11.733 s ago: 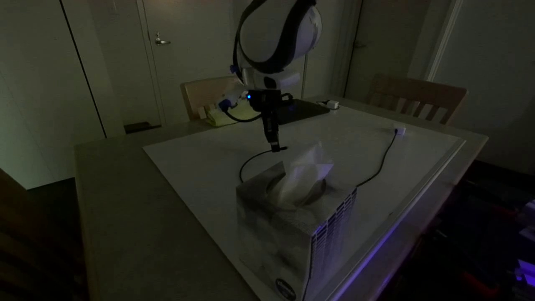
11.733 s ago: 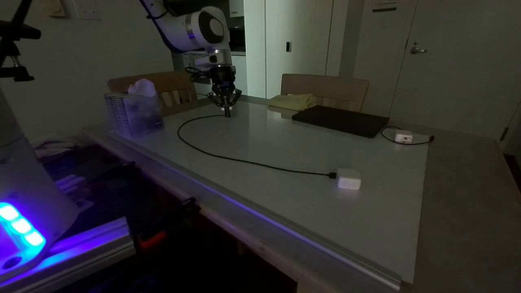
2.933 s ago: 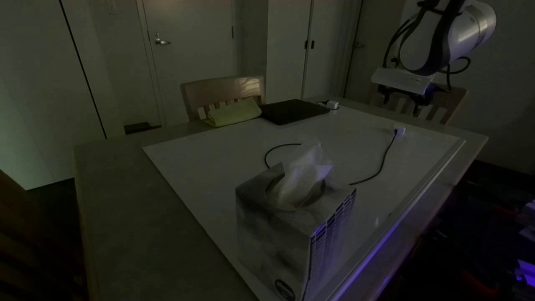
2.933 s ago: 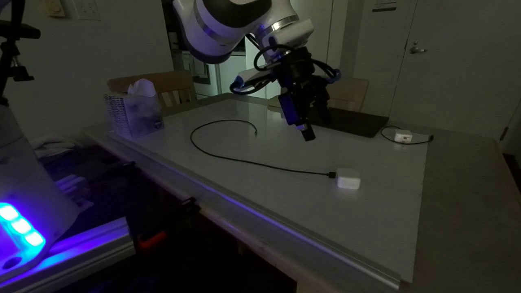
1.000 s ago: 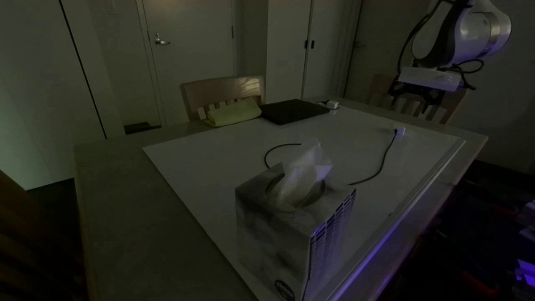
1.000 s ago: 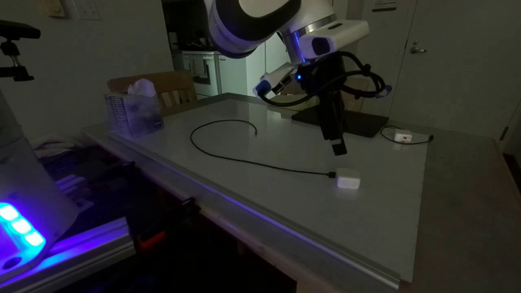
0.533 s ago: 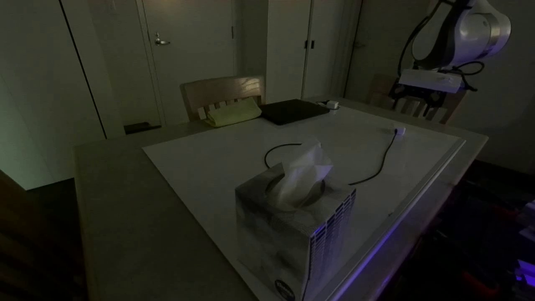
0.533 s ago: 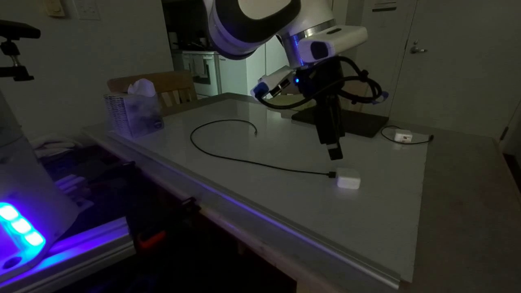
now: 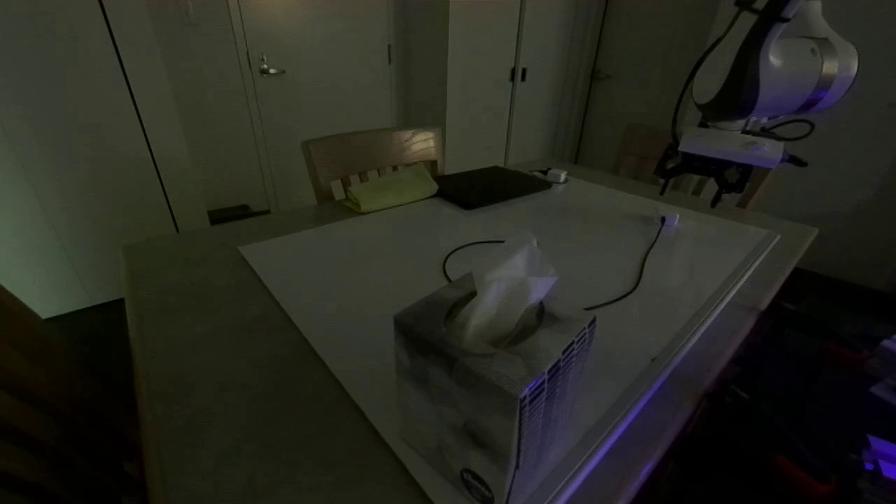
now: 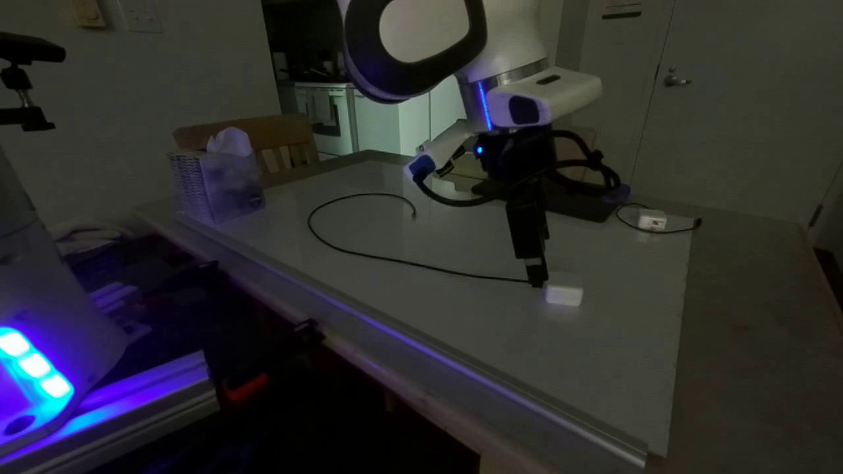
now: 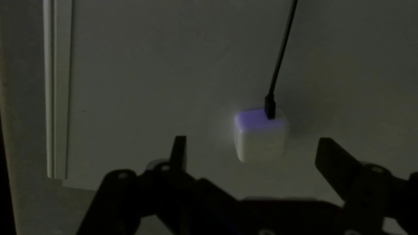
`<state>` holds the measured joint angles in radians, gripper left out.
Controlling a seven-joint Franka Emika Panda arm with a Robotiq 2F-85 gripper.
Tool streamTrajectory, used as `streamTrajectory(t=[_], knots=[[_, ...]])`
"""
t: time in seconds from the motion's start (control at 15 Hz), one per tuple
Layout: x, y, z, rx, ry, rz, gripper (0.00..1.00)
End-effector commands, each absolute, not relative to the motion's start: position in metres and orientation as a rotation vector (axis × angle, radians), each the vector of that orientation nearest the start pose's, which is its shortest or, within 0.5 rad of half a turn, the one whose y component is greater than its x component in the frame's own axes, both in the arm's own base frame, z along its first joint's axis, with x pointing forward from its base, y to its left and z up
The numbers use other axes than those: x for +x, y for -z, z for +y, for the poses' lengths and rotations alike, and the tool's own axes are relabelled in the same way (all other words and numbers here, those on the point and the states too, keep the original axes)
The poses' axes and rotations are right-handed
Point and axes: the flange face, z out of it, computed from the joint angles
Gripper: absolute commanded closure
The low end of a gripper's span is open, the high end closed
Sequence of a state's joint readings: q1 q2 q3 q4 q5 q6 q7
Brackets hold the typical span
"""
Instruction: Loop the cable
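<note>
Jaws spread wide, the tool (image 11: 252,140) hovers, apparently above a white power adapter (image 10: 564,290), a black charging cable (image 11: 281,52) plugged into it.

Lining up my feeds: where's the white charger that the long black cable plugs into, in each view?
In an exterior view: white charger at right, just above mid-height, shown below the pincer.
In an exterior view: white charger right of centre, below mid-height.
Wrist view: white charger right of centre, framed by the open pincer.
Shared landmark: black cable leading to it.
</note>
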<state>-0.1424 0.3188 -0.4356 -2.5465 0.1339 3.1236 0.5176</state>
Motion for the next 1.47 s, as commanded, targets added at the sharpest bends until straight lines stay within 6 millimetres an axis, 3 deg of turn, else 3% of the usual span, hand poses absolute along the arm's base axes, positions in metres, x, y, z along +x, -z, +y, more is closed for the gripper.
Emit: streamTrajectory(t=[0.0, 0.33, 0.4, 0.53, 1.07, 1.4], knots=[[0.388, -0.19, -0.281, -2.683, 0.553, 1.718, 0.0], [0.384, -0.177, -0.291, -2.623, 0.557, 1.753, 0.0], [0.386, -0.185, -0.284, -2.634, 0.552, 1.747, 0.0], [0.382, -0.18, -0.288, -2.621, 0.539, 1.764, 0.0], [0.412, -0.183, -0.279, -2.634, 0.552, 1.665, 0.0], [0.42, -0.181, -0.295, -2.625, 0.5, 1.69, 0.0]])
